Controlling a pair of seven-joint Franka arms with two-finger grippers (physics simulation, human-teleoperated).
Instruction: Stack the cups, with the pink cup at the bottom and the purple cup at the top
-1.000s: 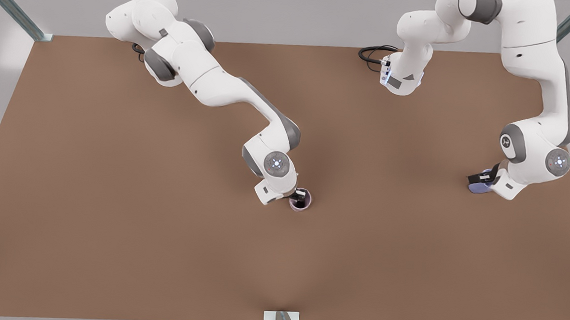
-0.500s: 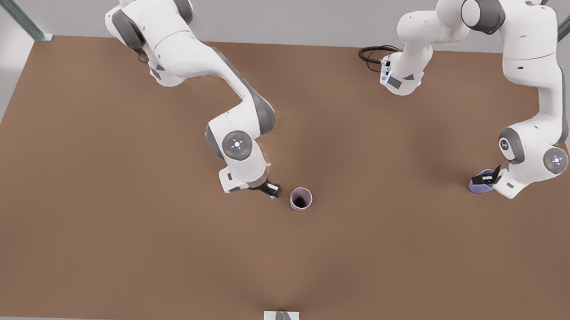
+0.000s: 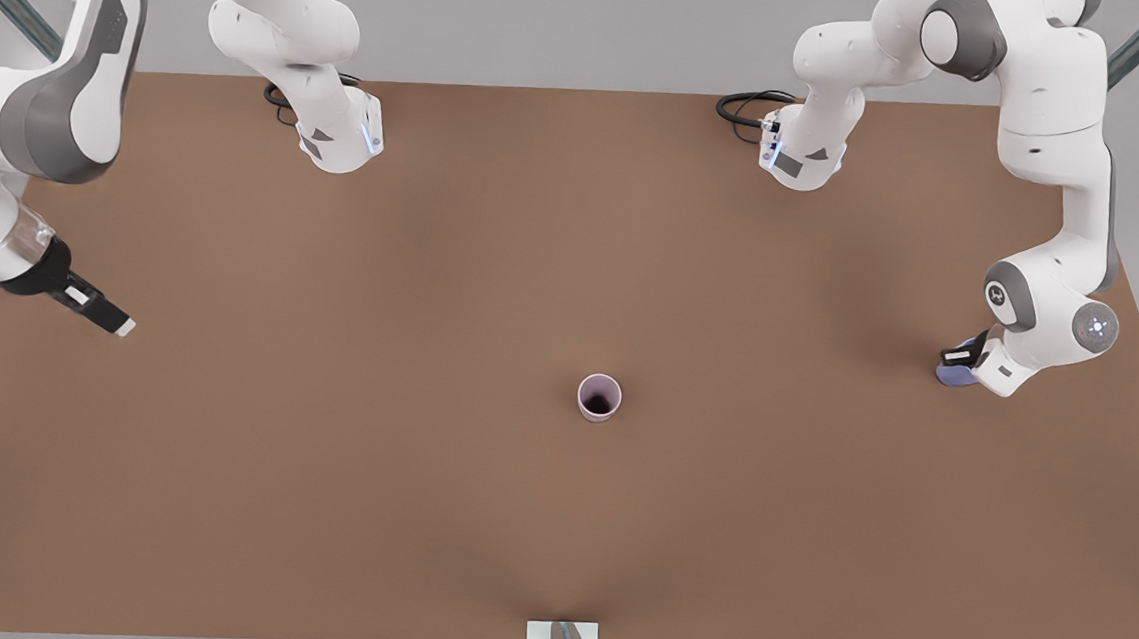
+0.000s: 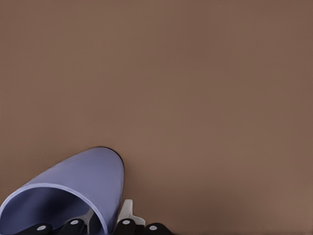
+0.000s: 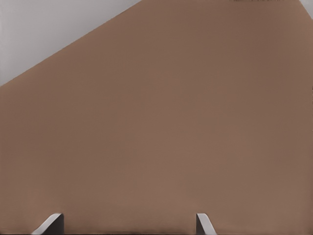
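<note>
Pink cup: we see the pink cup (image 3: 599, 398) standing upright and alone near the middle of the bench (image 3: 556, 519), its mouth up and its inside dark; we make out nothing in it.
Purple cup: we find the purple cup (image 3: 955, 372) far from the pink cup, toward the front view's right edge of the bench, partly hidden by the arm. In the left wrist view the purple cup (image 4: 73, 196) looks hollow, with one finger of the end effector inside its mouth.
Left end effector: we place the left end effector (image 3: 965, 357) at the purple cup, well away from the pink cup. It is closed on the cup's wall, one finger (image 4: 128, 211) outside and the other within the rim.
Right end effector: we see the right end effector (image 3: 94, 306) far from the pink cup, at the front view's left edge of the bench, raised and slanting down. Its fingers (image 5: 51, 223) stand wide apart with nothing between them.
Change: half a second ago the right end effector was just beside the pink cup; we now see it swung far away. The pink cup has stayed put, and the left end effector keeps its grip.
Arm pose: we see the left arm folded low over the purple cup, the right arm drawn back and high.
</note>
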